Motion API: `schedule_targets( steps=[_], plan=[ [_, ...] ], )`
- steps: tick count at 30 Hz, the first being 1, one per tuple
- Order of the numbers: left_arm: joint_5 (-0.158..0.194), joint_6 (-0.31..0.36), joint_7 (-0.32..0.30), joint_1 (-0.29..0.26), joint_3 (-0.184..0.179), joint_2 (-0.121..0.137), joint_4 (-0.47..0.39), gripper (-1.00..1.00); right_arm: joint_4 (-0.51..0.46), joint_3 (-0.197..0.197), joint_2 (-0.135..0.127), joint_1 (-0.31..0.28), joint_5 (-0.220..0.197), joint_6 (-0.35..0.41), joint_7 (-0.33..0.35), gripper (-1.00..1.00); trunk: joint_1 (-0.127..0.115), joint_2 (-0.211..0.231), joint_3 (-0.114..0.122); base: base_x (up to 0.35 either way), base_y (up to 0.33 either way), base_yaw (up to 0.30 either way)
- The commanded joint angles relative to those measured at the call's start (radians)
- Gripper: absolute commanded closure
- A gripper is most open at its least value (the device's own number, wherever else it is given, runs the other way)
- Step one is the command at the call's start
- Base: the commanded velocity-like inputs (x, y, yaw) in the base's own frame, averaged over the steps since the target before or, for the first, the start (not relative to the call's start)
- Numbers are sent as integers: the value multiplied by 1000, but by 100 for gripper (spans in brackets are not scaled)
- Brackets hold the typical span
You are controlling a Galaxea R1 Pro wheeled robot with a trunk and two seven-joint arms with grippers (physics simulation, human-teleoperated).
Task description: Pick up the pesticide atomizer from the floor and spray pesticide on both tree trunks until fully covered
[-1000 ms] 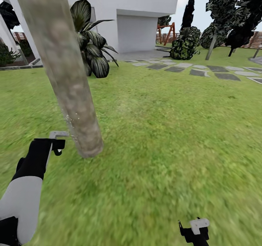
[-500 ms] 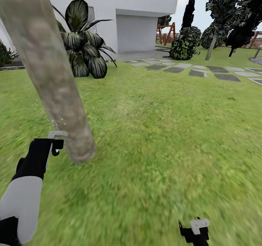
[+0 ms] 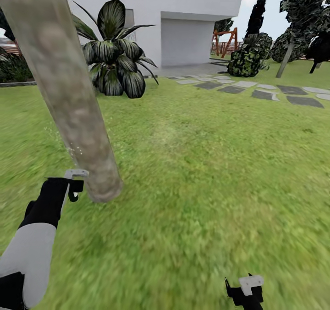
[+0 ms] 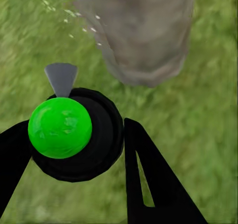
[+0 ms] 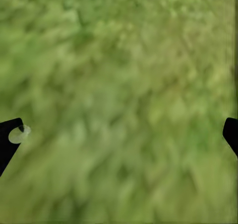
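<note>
Since a second ago the whole head view has swung, so the house (image 3: 183, 21) and the stepping stones (image 3: 256, 90) sit further right and the broad-leafed plant (image 3: 114, 53) stands clear of the trunk; the left arm has kept its place at the lower left, and the trunk foot now lies a little closer to it. Seen from the head, the tree trunk (image 3: 68, 90) is a thick, pale grey-brown column that leans up toward the top left and meets the grass (image 3: 206, 172) just beside the left gripper (image 3: 73, 186). That gripper is clamped on the atomizer (image 4: 74, 134): in the left wrist view its two black fingers (image 4: 148, 174) press against either side of a round black body with a bright green cap, and a small grey nozzle points toward the foot of the trunk (image 4: 144, 35). Nozzle and bark are close but apart, and a scatter of pale specks hangs on the grass near the trunk's edge. From the head, the left gripper's pale grey piece sits right at the edge of the trunk. At the bottom of the head view, well apart from the tree, the right gripper (image 3: 245, 291) hangs over bare lawn; in the right wrist view its fingertips (image 5: 10, 134) stand wide apart at the two edges with nothing but grass between them.
</note>
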Motion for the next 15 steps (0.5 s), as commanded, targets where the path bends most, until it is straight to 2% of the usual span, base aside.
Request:
schedule_targets(
  steps=[1, 3, 5, 6, 9, 11, 13, 15],
  plan=[
    [-6, 0, 0, -1, 0, -20, 4, 100, 0, 0, 0, 0, 0, 0, 0, -100, 0, 0, 0, 231, -195, 1],
    [-5, 0, 0, -2, 0, -31, 6, 100, 0, 0, 0, 0, 0, 0, 0, -100, 0, 0, 0, 238, -189, 0],
    [-6, 0, 0, -2, 6, -32, 6, 100, 0, 0, 0, 0, 0, 0, 0, -100, 0, 0, 0, 254, -179, 0],
    [-8, 0, 0, -1, 7, -23, 7, 100, 0, 0, 0, 0, 0, 0, 0, -100, 0, 0, 0, 276, -156, 0],
    [-10, -4, -1, 17, 53, 24, 12, 100, -1, 0, 0, 0, 0, 0, 0, -100, 0, 0, 0, 295, -116, 0],
    [-12, -5, -1, 29, 70, 41, 13, 100, -1, 0, 0, 0, 0, 0, 0, -100, 0, 0, 0, 208, -35, 0],
    [-14, -6, -1, 47, 69, 34, 14, 100, -1, 0, 0, 0, 0, 0, 0, -100, 0, 0, 0, 44, -7, 0],
    [-11, -21, 0, 76, 67, 12, 15, 100, 0, 0, 0, 0, 0, 0, 0, -100, 0, 0, 0, 12, -2, 0]
  ],
)
